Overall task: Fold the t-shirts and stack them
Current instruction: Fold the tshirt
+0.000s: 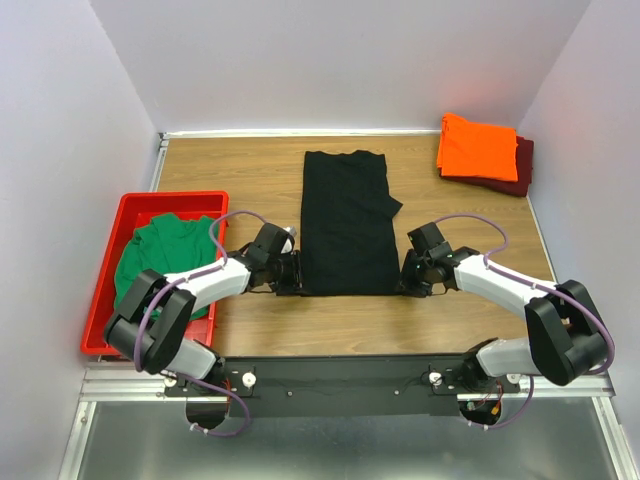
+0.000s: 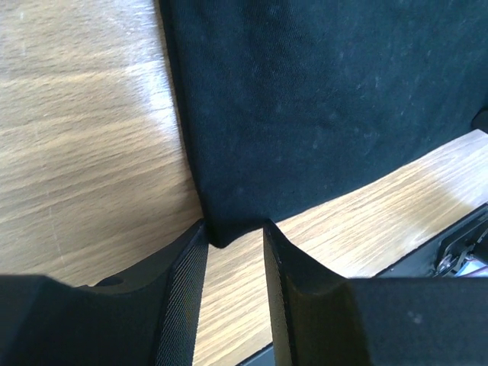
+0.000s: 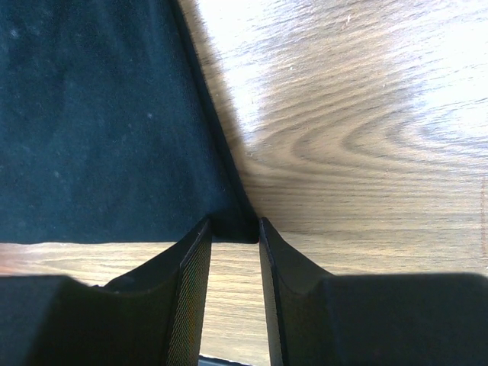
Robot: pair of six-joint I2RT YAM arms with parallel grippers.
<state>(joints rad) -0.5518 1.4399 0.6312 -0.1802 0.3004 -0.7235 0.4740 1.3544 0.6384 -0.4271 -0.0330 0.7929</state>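
Your jaws stand part-open, clamping nothing: left gripper (image 2: 235,229) and right gripper (image 3: 235,225) each straddle a near corner of the black shirt (image 1: 345,225), which lies mid-table as a long strip. Orange shirt (image 1: 478,147) sits folded on maroon shirt (image 1: 522,168), far right (those look done); black wants a crosswise fold and stacking, and the green shirt (image 1: 165,255) waits crumpled in the tray (image 1: 170,198).

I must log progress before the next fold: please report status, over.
Left gripper open, astride near-left corner of black t-shirt. Right gripper open, astride near-right corner. Shirt lies flat, nothing on it.
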